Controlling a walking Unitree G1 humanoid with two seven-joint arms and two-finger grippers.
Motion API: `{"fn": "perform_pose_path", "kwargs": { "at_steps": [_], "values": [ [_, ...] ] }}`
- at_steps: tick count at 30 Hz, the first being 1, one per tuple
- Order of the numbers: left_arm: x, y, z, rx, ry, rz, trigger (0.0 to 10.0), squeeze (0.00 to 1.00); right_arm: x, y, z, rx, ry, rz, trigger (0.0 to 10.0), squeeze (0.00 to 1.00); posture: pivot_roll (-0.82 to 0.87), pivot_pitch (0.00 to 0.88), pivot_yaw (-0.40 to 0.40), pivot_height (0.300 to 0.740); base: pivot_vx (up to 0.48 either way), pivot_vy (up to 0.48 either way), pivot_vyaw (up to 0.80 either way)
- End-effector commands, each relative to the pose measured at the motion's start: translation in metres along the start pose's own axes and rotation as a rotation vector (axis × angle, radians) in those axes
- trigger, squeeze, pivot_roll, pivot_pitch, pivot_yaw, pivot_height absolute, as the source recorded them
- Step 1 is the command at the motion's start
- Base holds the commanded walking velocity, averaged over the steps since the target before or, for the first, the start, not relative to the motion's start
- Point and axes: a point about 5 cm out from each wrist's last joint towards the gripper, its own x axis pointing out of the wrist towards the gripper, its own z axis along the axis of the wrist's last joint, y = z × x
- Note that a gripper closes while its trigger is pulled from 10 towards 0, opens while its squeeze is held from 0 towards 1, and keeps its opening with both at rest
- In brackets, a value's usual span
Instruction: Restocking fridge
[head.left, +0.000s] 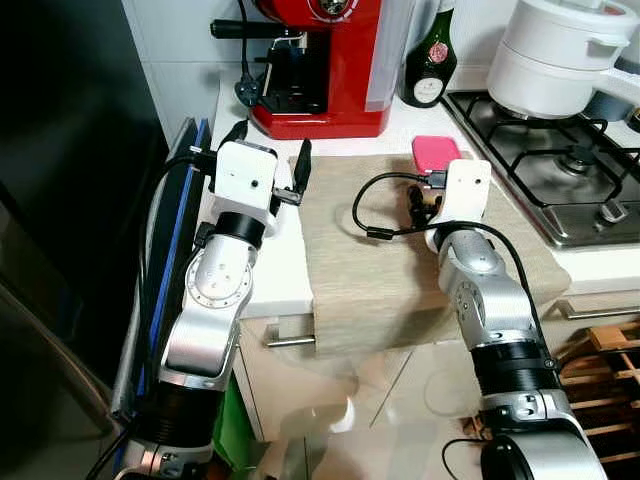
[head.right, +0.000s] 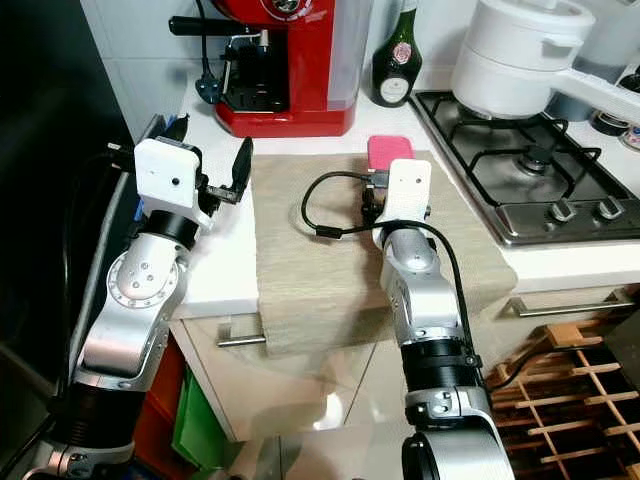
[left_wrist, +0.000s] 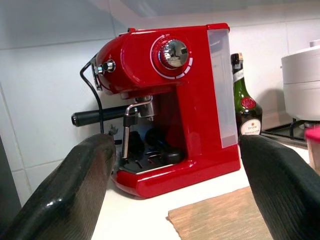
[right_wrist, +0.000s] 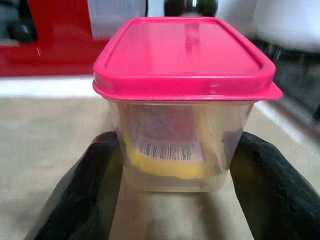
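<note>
While right hand (right_wrist: 167, 165) flanks pink-lidded tub (right_wrist: 182, 100), fingers apart, yellow food inside, left hand (left_wrist: 175, 190) open, empty.

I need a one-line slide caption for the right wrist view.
Right end effector straddles a pink-lidded container above the beige mat.

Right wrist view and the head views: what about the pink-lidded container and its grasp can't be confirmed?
- Pink-lidded container: the contents are a blurred yellow mass behind a barcode label.
- Right end effector: fingers flank the container; contact cannot be confirmed.
- Left eye view: the right wrist camera housing hides part of the container.
- Green bottle: top cut off by the frame edge.
</note>
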Motion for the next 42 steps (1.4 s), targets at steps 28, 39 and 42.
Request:
{"fn": "perform_pose_path", "kwargs": {
  "at_steps": [28,39,42],
  "values": [
    [-0.012,0.024,-0.035,-0.018,0.183,0.178,10.0,0.00,-0.061,-0.048,0.008,-0.102,-0.402,-0.118,10.0,0.00,0.00,0.000,0.014,0.740,0.000,0.000,0.00],
    [-0.004,0.019,-0.029,-0.038,0.139,0.139,10.0,0.00,-0.050,-0.040,0.016,-0.103,-0.414,-0.110,10.0,0.00,-0.01,0.000,0.027,0.740,0.000,0.000,0.00],
    [-0.003,0.018,-0.028,-0.042,0.133,0.133,10.0,0.00,-0.049,-0.039,0.017,-0.102,-0.415,-0.111,10.0,0.00,-0.01,0.000,0.028,0.740,0.000,0.000,0.00]
  ]
}}
